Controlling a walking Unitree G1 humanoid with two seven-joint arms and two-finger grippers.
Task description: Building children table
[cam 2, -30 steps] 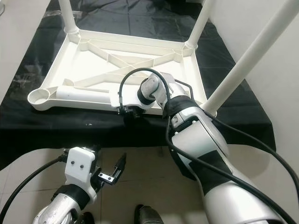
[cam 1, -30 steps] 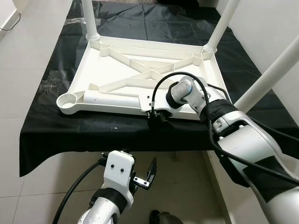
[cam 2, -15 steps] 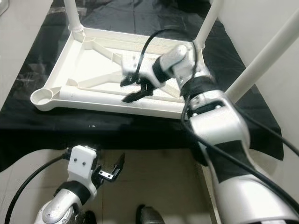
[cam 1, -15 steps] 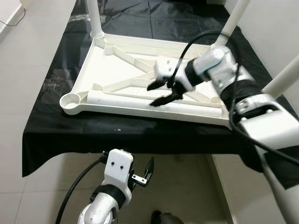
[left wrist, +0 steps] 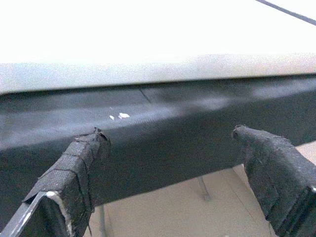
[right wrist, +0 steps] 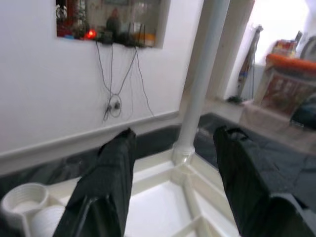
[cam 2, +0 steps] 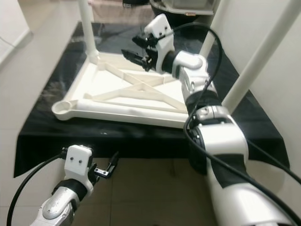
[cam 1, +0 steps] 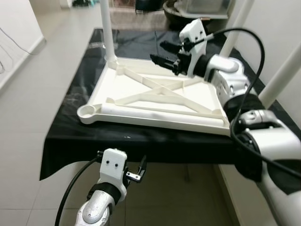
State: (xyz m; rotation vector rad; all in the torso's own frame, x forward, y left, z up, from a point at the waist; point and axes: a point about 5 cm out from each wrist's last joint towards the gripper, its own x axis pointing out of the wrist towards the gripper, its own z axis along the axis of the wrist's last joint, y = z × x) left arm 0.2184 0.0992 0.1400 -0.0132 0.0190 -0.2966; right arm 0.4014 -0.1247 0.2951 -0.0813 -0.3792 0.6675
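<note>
An upside-down white children's table (cam 1: 155, 101) lies on a black-covered bench (cam 1: 66, 136). A loose leg (cam 1: 141, 111) rests inside its near rim, beside an empty corner socket (cam 1: 87, 111). The right gripper (cam 1: 165, 52) hovers above with jaws wide and empty. The left gripper (cam 1: 139, 170) waits just off the near bench edge, jaws apart. Reaching down, the right arm could knock a mounted leg (cam 1: 108, 33).

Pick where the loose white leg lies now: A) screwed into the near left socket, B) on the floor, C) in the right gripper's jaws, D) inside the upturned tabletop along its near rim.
D: the loose leg lies flat inside the upturned tabletop, beside the empty socket; the right gripper holds nothing.
</note>
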